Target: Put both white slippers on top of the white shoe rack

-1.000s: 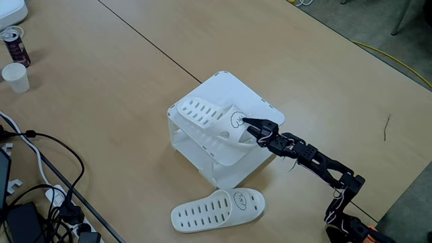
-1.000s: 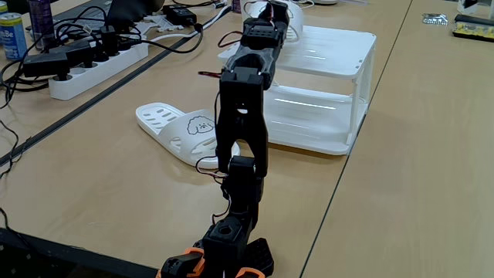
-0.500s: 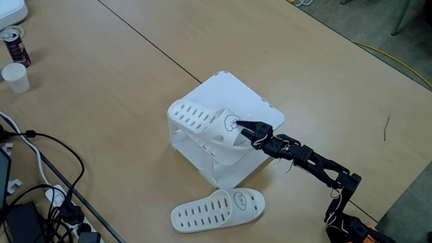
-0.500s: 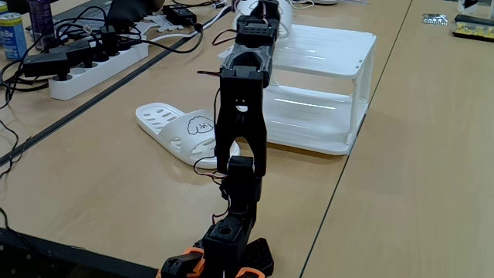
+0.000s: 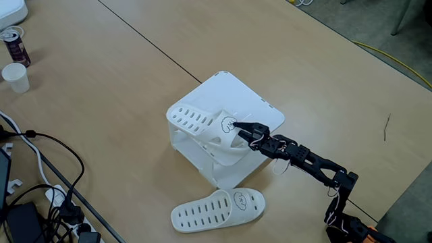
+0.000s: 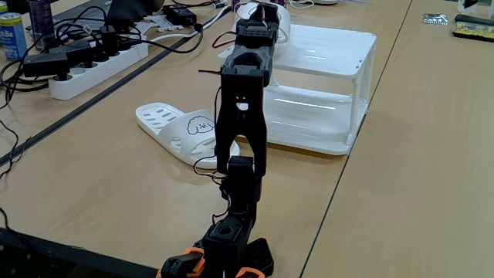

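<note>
One white slipper (image 5: 196, 121) lies across the front-left part of the white shoe rack's (image 5: 253, 104) top, slotted heel end pointing left. My gripper (image 5: 234, 127) is shut on its strap at the toe end, beside the drawn face. The other white slipper (image 5: 216, 209) lies flat on the table in front of the rack. In the low fixed view, the arm rises in the middle with the gripper (image 6: 262, 9) at the rack's (image 6: 332, 54) top shelf. There the arm hides most of the held slipper (image 6: 282, 17), and the loose slipper (image 6: 181, 131) lies to the left of the arm.
A drink can (image 5: 15, 44) and a paper cup (image 5: 15, 76) stand at the far left. Cables and a power strip (image 6: 93, 66) crowd the left side. The table's edge runs diagonally at the right (image 5: 405, 81), past the arm's base (image 6: 228, 259).
My gripper has moved a little to the left in the high fixed view, carrying the held slipper further across the rack top. The slipper on the table has not moved.
</note>
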Tool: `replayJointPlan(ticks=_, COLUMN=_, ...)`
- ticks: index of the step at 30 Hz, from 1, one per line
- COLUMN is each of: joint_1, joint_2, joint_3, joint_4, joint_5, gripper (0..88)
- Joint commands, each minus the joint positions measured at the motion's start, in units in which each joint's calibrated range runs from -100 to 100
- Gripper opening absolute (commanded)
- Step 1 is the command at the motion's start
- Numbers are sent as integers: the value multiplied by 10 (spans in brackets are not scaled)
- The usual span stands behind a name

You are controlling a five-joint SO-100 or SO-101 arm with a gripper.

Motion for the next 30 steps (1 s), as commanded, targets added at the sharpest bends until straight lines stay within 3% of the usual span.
replayJointPlan(ticks=1, joint_1=2, joint_2=-4, joint_3=-79, joint_4=-5, joint_5=4, gripper=8)
replayJointPlan(ticks=30, joint_1=20, joint_2=4, joint_3=-85, joint_4=-4, joint_5=4, gripper=16)
